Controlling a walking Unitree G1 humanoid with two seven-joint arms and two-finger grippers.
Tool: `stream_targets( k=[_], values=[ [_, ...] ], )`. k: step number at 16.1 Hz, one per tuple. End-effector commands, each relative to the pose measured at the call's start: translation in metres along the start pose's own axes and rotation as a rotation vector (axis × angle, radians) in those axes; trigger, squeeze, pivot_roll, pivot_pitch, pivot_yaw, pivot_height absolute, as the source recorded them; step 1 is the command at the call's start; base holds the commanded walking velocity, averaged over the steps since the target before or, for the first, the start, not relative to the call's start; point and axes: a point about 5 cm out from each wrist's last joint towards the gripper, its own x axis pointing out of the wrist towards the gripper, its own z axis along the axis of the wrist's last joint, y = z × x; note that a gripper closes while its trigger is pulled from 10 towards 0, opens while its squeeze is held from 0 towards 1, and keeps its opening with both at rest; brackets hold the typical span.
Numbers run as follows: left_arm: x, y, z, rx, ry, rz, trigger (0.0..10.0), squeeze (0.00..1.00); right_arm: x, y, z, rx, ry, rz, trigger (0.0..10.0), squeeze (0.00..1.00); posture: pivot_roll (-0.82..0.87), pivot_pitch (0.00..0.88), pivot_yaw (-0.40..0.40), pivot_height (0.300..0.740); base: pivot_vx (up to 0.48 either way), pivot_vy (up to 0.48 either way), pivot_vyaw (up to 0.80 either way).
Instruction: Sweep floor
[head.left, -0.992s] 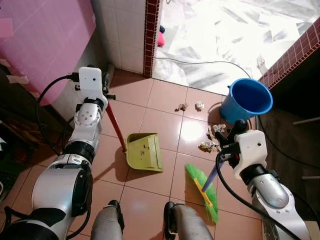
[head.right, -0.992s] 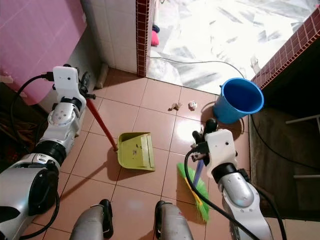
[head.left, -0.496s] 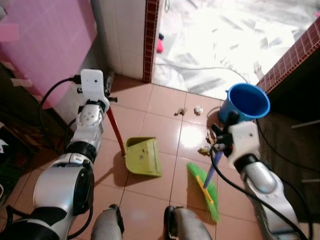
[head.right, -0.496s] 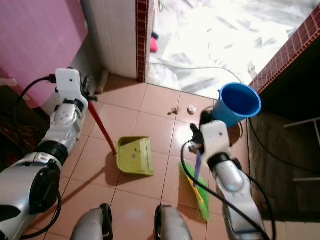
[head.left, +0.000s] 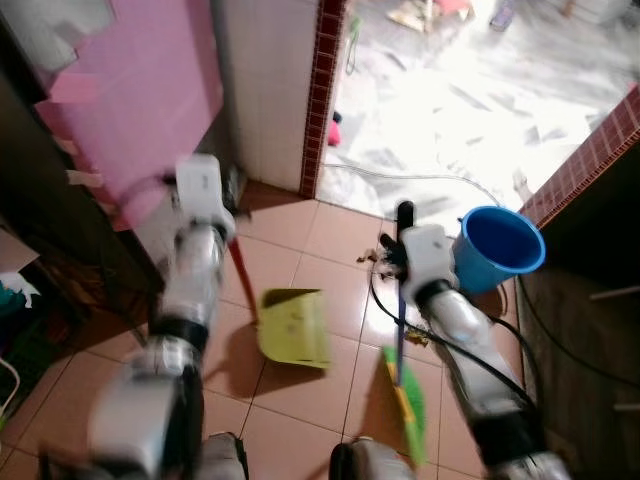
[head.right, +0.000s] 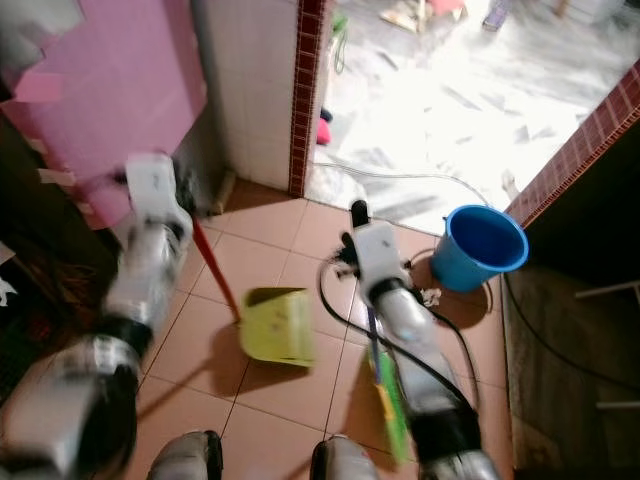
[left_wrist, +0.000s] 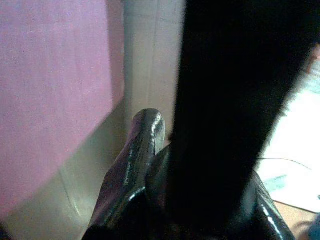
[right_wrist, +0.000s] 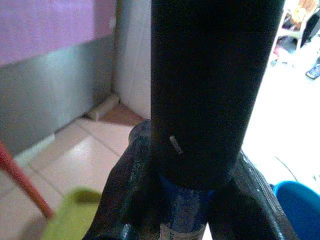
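Observation:
My right gripper is shut on the blue handle of a broom, whose green bristles rest on the tiles near my feet. In the right wrist view the blue handle sits between the black fingers. My left gripper is shut on the red handle of a yellow-green dustpan that lies on the floor between the arms. Crumpled paper scraps lie by the right gripper, more beside the broom handle. The head views are blurred.
A blue bucket stands on the tiles to the right. A cable runs across the marble floor beyond. A brick-edged white pillar and a pink wall stand on the left, a brick ledge on the right.
The camera has tipped up and the picture is now blurred. My right gripper has swung the broom handle left and forward, away from the bucket. The dustpan stays on the floor.

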Motion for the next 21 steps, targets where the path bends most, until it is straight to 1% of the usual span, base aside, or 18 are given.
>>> stream_targets(
  k=[1,2,4,5,6,7,8,10,11,12,13,14,15,16,17,18,20,21],
  values=[
    [0.0,-0.004,0.014,-0.009,-0.074,-0.018,10.0,0.0,0.004,-0.005,0.01,-0.017,-0.069,-0.037,10.0,0.0,-0.01,0.0,-0.045,0.74,0.0,0.0,0.0],
    [-0.014,-0.003,0.0,0.019,-0.037,0.004,10.0,0.0,0.01,-0.007,0.006,-0.02,-0.056,-0.072,10.0,0.0,0.01,0.0,-0.029,0.74,0.0,0.0,0.0],
    [-0.029,-0.001,-0.005,0.038,-0.065,-0.017,10.0,0.0,0.012,-0.011,0.009,-0.035,-0.068,-0.092,10.0,0.0,0.01,0.0,-0.024,0.74,0.0,0.0,0.0],
    [-0.033,0.002,-0.006,0.015,-0.067,-0.018,10.0,0.0,0.012,-0.012,0.01,-0.045,-0.087,-0.097,10.0,0.0,0.0,0.0,-0.027,0.74,0.0,0.0,0.0],
    [-0.036,0.009,-0.008,0.033,-0.042,-0.001,10.0,0.0,0.011,-0.018,0.011,-0.046,-0.12,-0.103,10.0,0.0,0.0,0.0,-0.033,0.74,0.0,0.0,0.0],
    [-0.039,0.01,-0.01,0.029,-0.013,-0.029,10.0,0.0,0.01,-0.022,0.008,-0.045,-0.113,-0.123,10.0,0.0,0.0,0.0,-0.037,0.74,0.0,0.0,0.0],
    [-0.043,0.019,-0.016,0.07,0.041,-0.047,10.0,0.0,0.003,-0.028,0.0,-0.005,-0.078,-0.135,10.0,0.0,-0.01,0.0,-0.028,0.74,0.0,0.0,0.0],
    [-0.051,0.021,-0.027,0.056,0.119,-0.079,10.0,0.0,-0.003,-0.035,-0.009,-0.027,-0.077,-0.168,10.0,0.0,-0.01,0.0,-0.021,0.74,0.0,0.0,0.0],
    [-0.057,0.02,-0.036,0.115,0.183,-0.099,10.0,0.0,-0.009,-0.039,-0.02,-0.025,-0.045,-0.204,10.0,0.0,-0.01,0.0,-0.015,0.74,0.0,0.0,0.0],
    [-0.06,0.017,-0.043,0.108,0.237,-0.106,10.0,0.0,-0.011,-0.039,-0.025,-0.036,-0.027,-0.207,10.0,0.0,-0.01,0.0,-0.016,0.74,0.0,0.0,0.0],
    [-0.062,0.014,-0.045,0.117,0.244,-0.109,10.0,0.0,-0.012,-0.039,-0.026,-0.042,-0.026,-0.205,10.0,0.0,-0.02,0.0,-0.018,0.74,0.0,0.0,0.0],
    [-0.069,0.004,-0.044,0.14,0.209,-0.162,10.0,0.0,-0.011,-0.039,-0.023,-0.038,-0.041,-0.203,10.0,0.0,-0.03,0.0,-0.01,0.74,0.0,0.0,0.0],
    [-0.072,-0.002,-0.044,0.093,0.205,-0.184,10.0,0.0,-0.008,-0.037,-0.021,-0.023,-0.049,-0.195,10.0,0.0,-0.04,0.0,-0.002,0.74,0.0,0.0,0.0],
    [-0.074,-0.005,-0.043,0.087,0.188,-0.19,10.0,0.0,-0.007,-0.036,-0.02,-0.033,-0.055,-0.196,10.0,0.0,-0.04,0.0,0.005,0.74,0.0,0.0,0.0],
    [-0.08,-0.017,-0.036,0.055,0.097,-0.274,10.0,0.0,-0.005,-0.035,-0.017,-0.037,-0.064,-0.205,10.0,0.0,-0.04,0.0,0.007,0.74,0.0,0.0,0.0],
    [-0.083,-0.019,-0.036,0.084,0.097,-0.252,10.0,0.0,-0.005,-0.035,-0.016,-0.036,-0.069,-0.208,10.0,0.0,-0.05,0.0,0.006,0.74,0.0,0.0,0.0],
    [-0.098,-0.022,-0.038,0.041,0.114,-0.234,10.0,0.0,-0.013,-0.038,-0.02,-0.017,-0.055,-0.223,10.0,0.0,-0.05,0.0,0.003,0.74,0.0,0.0,0.0],
    [-0.101,-0.018,-0.039,0.034,0.123,-0.184,10.0,0.0,-0.016,-0.039,-0.023,-0.012,-0.045,-0.227,10.0,0.0,-0.05,0.0,-0.001,0.74,0.0,0.0,0.0]
  ],
)
